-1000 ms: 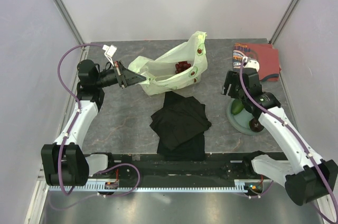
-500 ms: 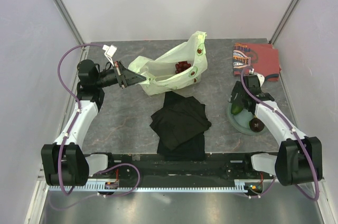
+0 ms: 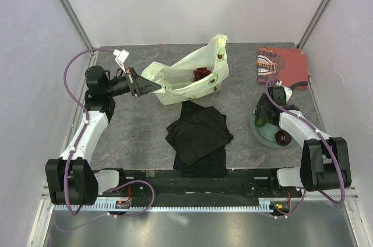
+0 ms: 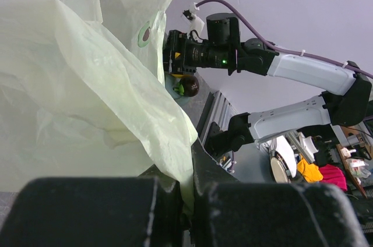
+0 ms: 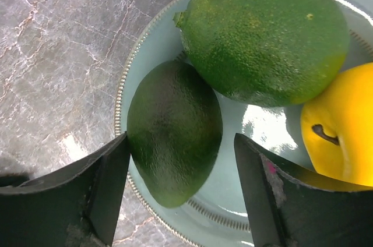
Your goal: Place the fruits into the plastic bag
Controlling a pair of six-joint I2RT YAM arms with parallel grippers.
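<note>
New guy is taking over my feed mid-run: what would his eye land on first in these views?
The pale plastic bag at the back centre, its edge pinched by the shut left gripper, with a dark red grape bunch already inside. Then the right wrist view: the open right gripper straddles a dark green fruit on the plate, beside a bigger green fruit and a yellow fruit.
</note>
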